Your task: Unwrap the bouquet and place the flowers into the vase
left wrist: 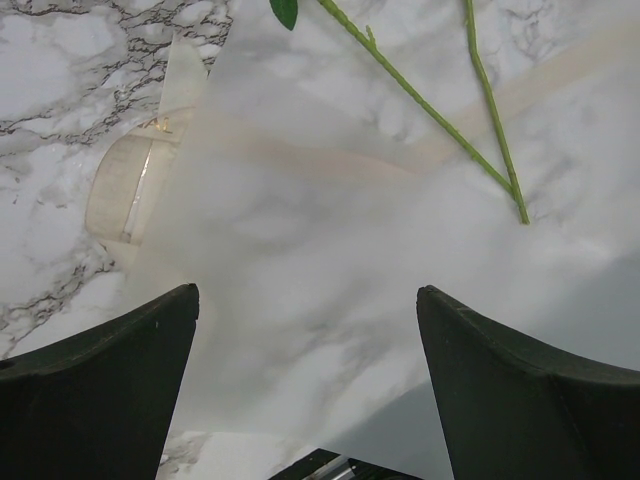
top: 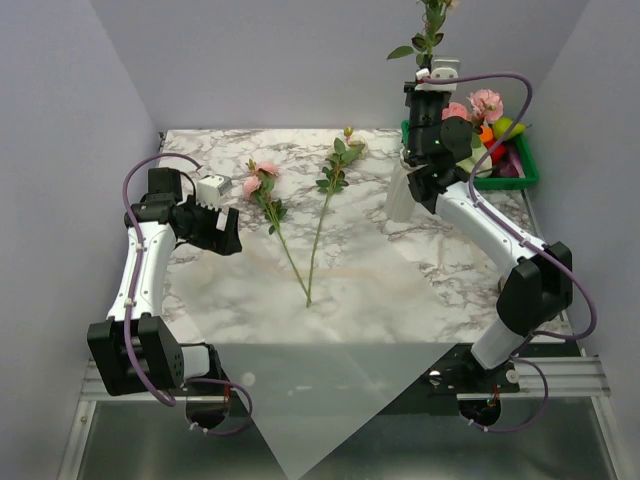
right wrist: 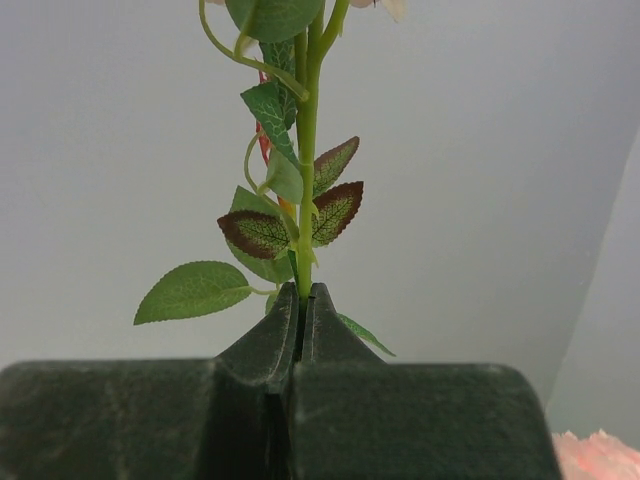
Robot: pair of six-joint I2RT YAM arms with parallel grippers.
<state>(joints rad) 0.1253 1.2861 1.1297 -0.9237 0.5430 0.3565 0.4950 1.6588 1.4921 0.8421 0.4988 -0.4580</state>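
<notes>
My right gripper (top: 432,72) points upward, shut on the green stem of a leafy flower (top: 428,30); in the right wrist view the fingers pinch that stem (right wrist: 307,210) at the tips (right wrist: 305,296). The white vase (top: 398,200) stands just below, partly hidden by the right arm. Two more flowers lie on the marble: a pink rose (top: 263,180) and a budded stem (top: 325,205), their stem ends meeting. The unwrapped translucent paper (top: 330,400) lies flat at the front. My left gripper (top: 228,238) hangs open over that paper (left wrist: 300,250), with nothing between its fingers (left wrist: 100,390).
A green bin (top: 524,168) with colourful toys sits at the back right. Pink blooms (top: 487,103) show behind the right arm; what they stand in is hidden. A cream ribbon (left wrist: 130,185) lies under the paper's edge. Grey walls enclose the table.
</notes>
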